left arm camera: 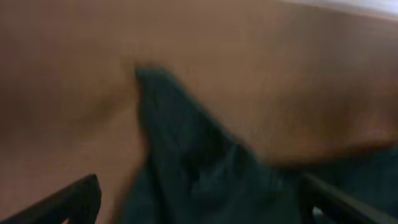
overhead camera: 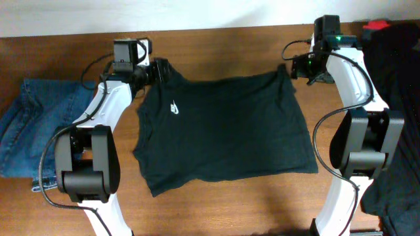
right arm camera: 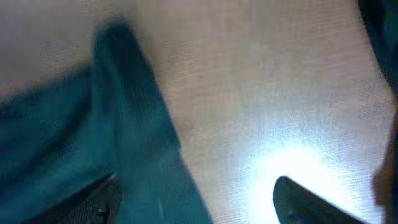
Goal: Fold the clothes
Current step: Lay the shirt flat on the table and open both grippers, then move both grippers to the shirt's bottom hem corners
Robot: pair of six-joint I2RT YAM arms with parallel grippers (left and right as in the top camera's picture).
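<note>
Here, far left: blue jeans [overhead camera: 36, 124] lie crumpled on the brown wooden table [overhead camera: 230, 203], well apart from the shirt.
Left of centre: the left arm [overhead camera: 98, 124], white with black joints, reaches from the near edge toward the far side, between the jeans and the shirt.
Far-left corner of the shirt: the left gripper [overhead camera: 152, 71] sits at the sleeve there. In the left wrist view its dark fingers [left arm camera: 78, 199] stand wide apart with a tongue of dark fabric lying in the gap. The view is too blurred to tell whether either finger touches the cloth.
Centre: the black T-shirt [overhead camera: 223, 128] lies spread flat on the table between the two arms, its sleeves toward the left arm and its straight edge toward the right arm.
Chest mark: a small white logo [overhead camera: 174, 107] faces up, near the shirt's left end.
Far-right corner of the shirt: the right gripper [overhead camera: 296, 67] hovers at this corner. In the right wrist view its fingers [right arm camera: 311, 202] are spread, fabric covers the left part of the picture, and a bright glare falls on the bare wood between them.
Right of centre: the right arm [overhead camera: 357, 124] stands just beside the shirt's right edge.
Far right: a heap of dark cloth [overhead camera: 400, 59] lies beyond that arm, with a red object [overhead camera: 375, 26] at the far edge.
</note>
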